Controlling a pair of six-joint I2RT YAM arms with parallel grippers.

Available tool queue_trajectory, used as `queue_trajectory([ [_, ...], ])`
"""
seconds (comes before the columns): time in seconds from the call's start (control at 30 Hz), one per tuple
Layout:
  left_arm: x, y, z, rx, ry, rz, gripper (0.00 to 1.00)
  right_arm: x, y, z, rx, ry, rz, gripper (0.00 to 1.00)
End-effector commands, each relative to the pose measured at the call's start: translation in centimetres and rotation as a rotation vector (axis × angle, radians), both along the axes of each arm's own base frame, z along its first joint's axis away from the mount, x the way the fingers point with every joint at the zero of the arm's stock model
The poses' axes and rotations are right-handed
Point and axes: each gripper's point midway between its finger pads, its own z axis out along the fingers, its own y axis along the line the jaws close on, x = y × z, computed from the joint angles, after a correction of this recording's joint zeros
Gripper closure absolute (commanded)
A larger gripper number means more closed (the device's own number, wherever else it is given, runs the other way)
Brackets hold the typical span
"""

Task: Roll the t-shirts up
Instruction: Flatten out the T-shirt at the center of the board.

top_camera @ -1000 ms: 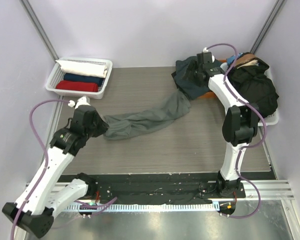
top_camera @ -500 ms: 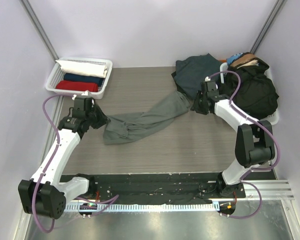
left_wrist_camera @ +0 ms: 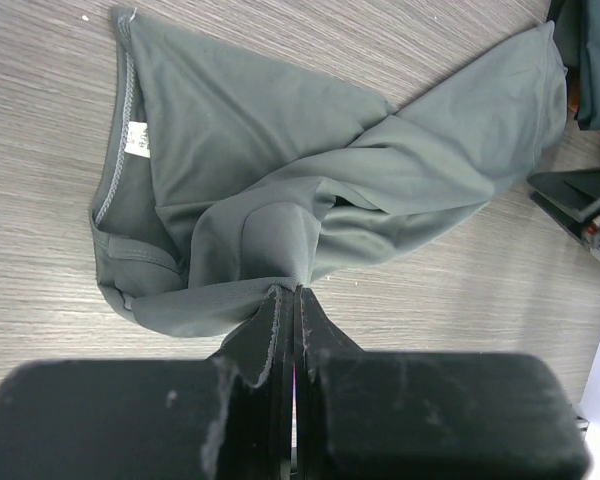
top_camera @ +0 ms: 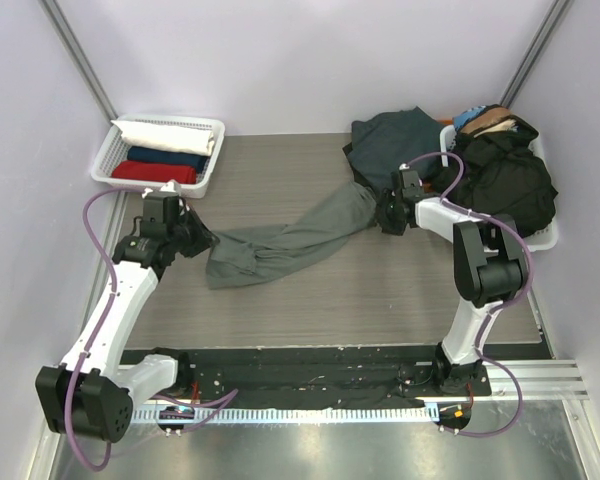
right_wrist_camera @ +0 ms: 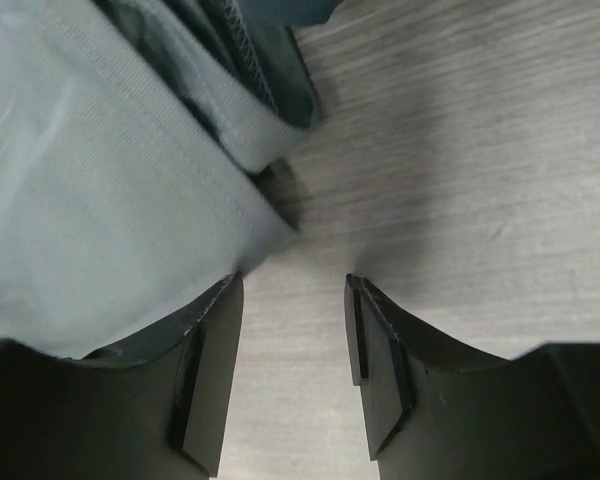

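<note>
A sage-grey t-shirt [top_camera: 280, 240] lies stretched in a long strip across the table, its neck label in the left wrist view [left_wrist_camera: 137, 146]. My left gripper [top_camera: 202, 240] is shut on the shirt's left end [left_wrist_camera: 280, 250]; the cloth is pinched between the jaws [left_wrist_camera: 298, 292]. My right gripper [top_camera: 385, 218] is open and low over the table at the shirt's right end; the cloth [right_wrist_camera: 110, 200] lies against its left finger [right_wrist_camera: 212, 370], nothing between the jaws. A dark teal t-shirt [top_camera: 390, 145] lies crumpled behind the right gripper.
A white lattice basket [top_camera: 105, 160] at the back left holds rolled white, navy and red shirts. A second basket [top_camera: 546, 235] at the right holds a black shirt pile [top_camera: 505, 180]. Purple walls close in on both sides.
My right arm came down from the teal shirt to the grey shirt's right end at table level. My left gripper shifted slightly, still holding the left end.
</note>
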Motion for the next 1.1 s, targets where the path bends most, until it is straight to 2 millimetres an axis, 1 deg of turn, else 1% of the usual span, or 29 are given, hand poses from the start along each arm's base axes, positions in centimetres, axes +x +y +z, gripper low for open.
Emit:
queue_trajectory([
  [0.0, 0.2, -0.1, 1.5, -0.005, -0.063, -0.027, 1.00, 3.2, 1.1, 1.4, 0.035, -0.087, -0.009, 0.48],
  [0.13, 0.0, 0.1, 1.9, -0.001, -0.071, -0.021, 1.00, 3.6, 1.6, 0.6, 0.049, -0.086, -0.013, 0.54],
  [0.17, 0.0, 0.2, 1.9, 0.000, -0.071, -0.018, 1.00, 3.9, 1.7, 0.8, 0.055, -0.100, -0.015, 0.62],
  [0.23, -0.1, 0.4, 1.8, 0.007, -0.073, -0.015, 1.00, 3.9, 1.7, 1.3, 0.056, -0.131, -0.030, 0.65],
  [0.27, -0.1, 0.4, 1.8, 0.006, -0.073, -0.016, 1.00, 4.5, 1.9, 2.0, 0.072, -0.171, -0.039, 0.69],
  [0.3, -0.2, 0.5, 1.6, 0.009, -0.067, -0.014, 1.00, 4.3, 1.8, 1.8, 0.078, -0.175, -0.045, 0.73],
  [0.33, -0.3, 0.5, 1.6, 0.012, -0.066, -0.016, 1.00, 4.5, 1.8, 2.5, 0.079, -0.195, -0.050, 0.89],
  [0.37, -0.3, 0.5, 1.6, 0.012, -0.066, -0.016, 1.00, 4.5, 1.7, 2.8, 0.075, -0.201, -0.048, 0.99],
  [0.4, -0.4, 0.5, 1.5, 0.013, -0.061, -0.017, 1.00, 4.3, 1.6, 3.0, 0.068, -0.201, -0.051, 0.99],
  [0.43, -0.5, 0.5, 1.7, 0.016, -0.066, -0.020, 1.00, 4.2, 1.4, 4.2, 0.066, -0.226, -0.053, 0.99],
  [0.47, -0.7, 0.6, 1.6, 0.022, -0.064, -0.019, 1.00, 4.0, 0.8, 4.7, 0.043, -0.240, -0.077, 0.99],
  [0.5, -0.7, 0.8, 1.8, 0.029, -0.068, -0.014, 1.00, 3.1, 0.4, 4.6, 0.034, -0.235, -0.079, 0.99],
  [0.53, -0.8, 0.9, 2.2, 0.031, -0.080, -0.013, 1.00, 2.6, 0.2, 6.5, 0.037, -0.275, -0.080, 0.99],
  [0.57, -1.0, 1.1, 2.0, 0.045, -0.072, -0.014, 1.00, 1.9, -0.1, 7.0, 0.030, -0.275, -0.086, 0.99],
  [0.6, -1.2, 1.2, 2.2, 0.049, -0.072, -0.012, 1.00, 0.7, -0.4, 6.6, 0.020, -0.259, -0.080, 0.99],
  [0.63, -1.4, 1.4, 2.2, 0.058, -0.071, -0.009, 1.00, -0.1, -0.6, 7.2, 0.018, -0.263, -0.077, 0.99],
  [0.67, -1.9, 1.7, 2.3, 0.066, -0.067, 0.000, 1.00, -1.3, -0.9, 8.9, 0.024, -0.289, -0.079, 0.99],
  [0.7, -2.3, 1.8, 2.4, 0.071, -0.072, 0.002, 1.00, -3.1, -1.2, 8.2, 0.022, -0.271, -0.073, 0.99],
  [0.73, -2.6, 2.0, 2.4, 0.076, -0.076, 0.006, 1.00, -4.1, -1.3, 8.5, 0.024, -0.276, -0.062, 0.99],
  [0.77, -3.3, 2.2, 2.1, 0.078, -0.077, 0.010, 1.00, -5.4, -1.7, 10.2, 0.030, -0.311, -0.066, 0.99],
  [0.8, -3.6, 2.4, 2.1, 0.084, -0.081, 0.018, 1.00, -7.0, -2.0, 9.3, 0.021, -0.290, -0.064, 0.99],
  [0.83, -3.9, 2.4, 2.0, 0.085, -0.084, 0.020, 1.00, -7.9, -2.2, 9.5, 0.023, -0.292, -0.059, 0.99],
  [0.87, -4.4, 2.5, 1.5, 0.086, -0.070, 0.019, 1.00, -9.3, -2.5, 10.7, 0.028, -0.311, -0.057, 0.99],
  [0.9, -4.8, 2.5, 1.6, 0.082, -0.075, 0.016, 1.00, -10.5, -2.5, 10.2, 0.030, -0.295, -0.047, 0.99],
  [0.93, -5.1, 2.2, 1.5, 0.072, -0.069, 0.003, 1.00, -11.3, -2.7, 10.6, 0.035, -0.302, -0.046, 0.99],
  [0.97, -5.7, 2.0, 1.2, 0.063, -0.050, -0.008, 1.00, -12.6, -2.9, 10.4, 0.033, -0.276, -0.044, 0.99],
  [1.0, -6.0, 1.8, 0.9, 0.056, -0.043, -0.017, 1.00, -13.5, -2.9, 11.7, 0.048, -0.311, -0.038, 0.99],
  [1.03, -6.4, 1.6, 0.9, 0.041, -0.040, -0.031, 1.00, -14.9, -2.6, 11.8, 0.069, -0.286, -0.014, 0.99],
  [1.07, -6.9, 1.5, 0.7, 0.039, -0.026, -0.036, 1.00, -15.5, -2.5, 12.3, 0.080, -0.291, -0.009, 0.99],
])
